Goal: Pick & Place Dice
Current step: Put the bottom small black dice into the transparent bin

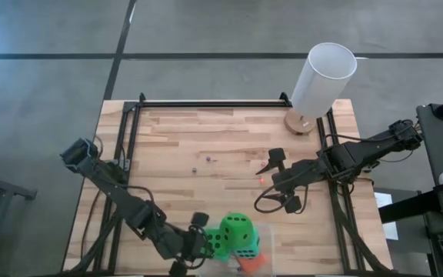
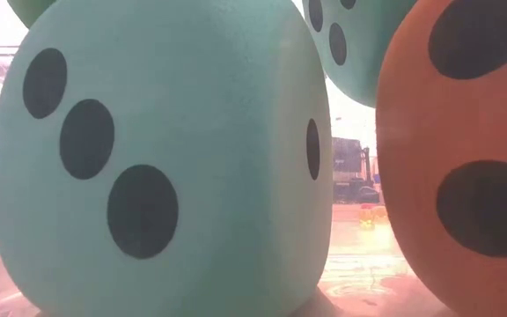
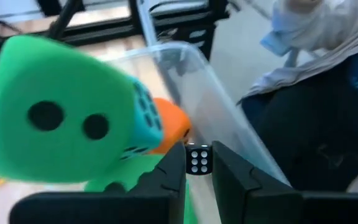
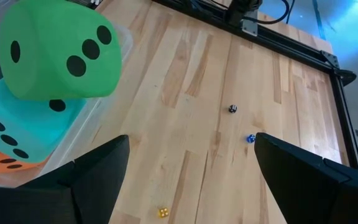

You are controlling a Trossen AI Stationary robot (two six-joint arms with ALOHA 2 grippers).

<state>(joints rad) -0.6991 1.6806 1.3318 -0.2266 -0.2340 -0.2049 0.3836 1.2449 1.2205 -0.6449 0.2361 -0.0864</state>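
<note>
Dice, in my case, start with the small black die pinched at the very tips of the left gripper, at the near edge of the table. The fingers are pressed in on its two sides and little of the pad overlaps it, so I judge the hold thin. A jolt could let it twist out.

Just past it is the clear bin, already crowded with the big foam cubes. A green die sits tilted on top, with a teal die and an orange die under it. I cannot tell whether the little die hangs inside the bin's wall or over it. If I release too far out, it drops off the table toward the person sitting right beside it. If I release over the heap, it may bounce off the soft cubes and hop out. The arm is also close enough to the green cube that a nudge could tip it off the pile.

Farther out, the right gripper hovers over the middle of the table with its fingers spread wide and nothing between them. The loose black die and blue die lie beyond it, and a yellow die lies nearer. They are tiny against those fingers, so a slightly off descent could flick one away.
</note>
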